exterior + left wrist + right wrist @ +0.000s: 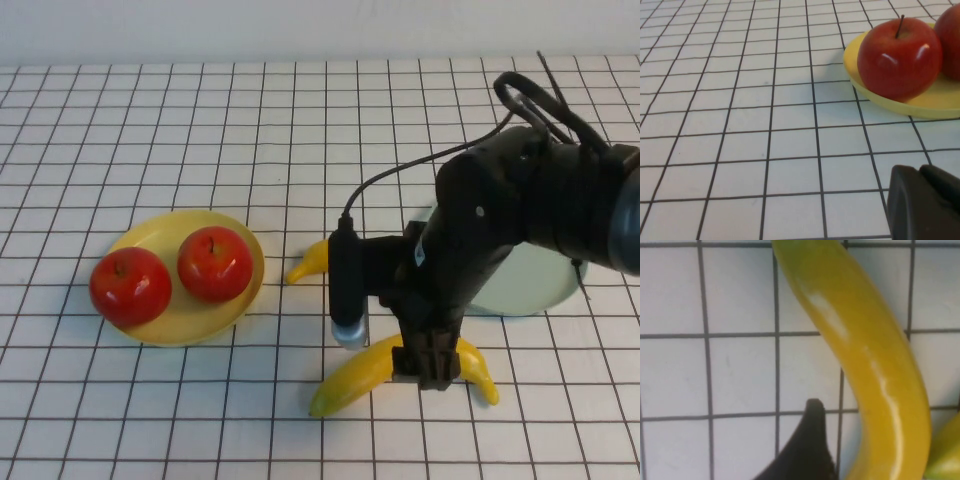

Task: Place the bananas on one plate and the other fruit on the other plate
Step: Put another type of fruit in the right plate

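Observation:
Two red apples (130,285) (214,263) sit on the yellow plate (190,328) at the left. One banana (352,382) lies on the table at the front, and my right gripper (432,372) reaches down over its middle. The gripper is open: one dark finger (811,450) stands beside the banana (865,355), apart from it. A yellow-green end (482,378) shows to the right of the gripper. Another banana tip (310,262) pokes out behind the arm. The blue-green plate (530,285) is half hidden by the arm. My left gripper (920,172) is shut and hovers near the yellow plate (940,107).
The table is a white cloth with a black grid. The right arm's bulk and cable (400,175) stand between the bananas and the blue-green plate. Open cloth lies along the front edge.

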You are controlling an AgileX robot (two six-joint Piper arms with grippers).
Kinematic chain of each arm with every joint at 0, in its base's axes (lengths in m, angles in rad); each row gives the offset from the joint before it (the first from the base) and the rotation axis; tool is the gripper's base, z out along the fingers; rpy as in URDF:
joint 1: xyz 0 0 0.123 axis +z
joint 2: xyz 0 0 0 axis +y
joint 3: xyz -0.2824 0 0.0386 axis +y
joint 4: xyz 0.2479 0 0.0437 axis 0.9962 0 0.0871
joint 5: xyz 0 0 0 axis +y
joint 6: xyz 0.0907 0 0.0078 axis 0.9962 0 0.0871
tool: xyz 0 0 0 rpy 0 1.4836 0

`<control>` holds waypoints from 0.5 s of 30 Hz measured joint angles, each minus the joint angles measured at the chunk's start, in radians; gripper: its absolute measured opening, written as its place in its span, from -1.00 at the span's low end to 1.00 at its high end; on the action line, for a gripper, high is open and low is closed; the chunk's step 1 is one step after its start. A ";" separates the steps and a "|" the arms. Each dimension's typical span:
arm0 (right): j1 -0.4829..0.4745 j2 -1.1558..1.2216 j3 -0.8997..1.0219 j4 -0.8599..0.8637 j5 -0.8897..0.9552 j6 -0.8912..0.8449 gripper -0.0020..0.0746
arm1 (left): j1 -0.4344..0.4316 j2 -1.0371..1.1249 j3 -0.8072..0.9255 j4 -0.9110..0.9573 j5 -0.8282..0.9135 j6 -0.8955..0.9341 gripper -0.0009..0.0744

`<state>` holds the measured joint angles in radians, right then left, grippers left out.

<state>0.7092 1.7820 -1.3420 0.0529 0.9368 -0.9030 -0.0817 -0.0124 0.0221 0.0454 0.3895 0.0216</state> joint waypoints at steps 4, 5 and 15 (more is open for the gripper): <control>0.014 0.049 -0.011 0.004 -0.042 -0.074 0.64 | 0.000 0.000 0.000 0.000 0.000 0.000 -0.98; 0.016 0.059 -0.011 0.004 -0.045 -0.081 0.63 | 0.000 0.000 0.000 0.000 0.000 0.000 -0.98; 0.024 0.147 -0.012 0.004 -0.116 -0.141 0.58 | 0.000 0.000 0.000 0.000 0.000 0.000 -0.98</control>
<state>0.7332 1.9291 -1.3544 0.0572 0.8204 -1.0440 -0.0817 -0.0124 0.0221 0.0454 0.3895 0.0216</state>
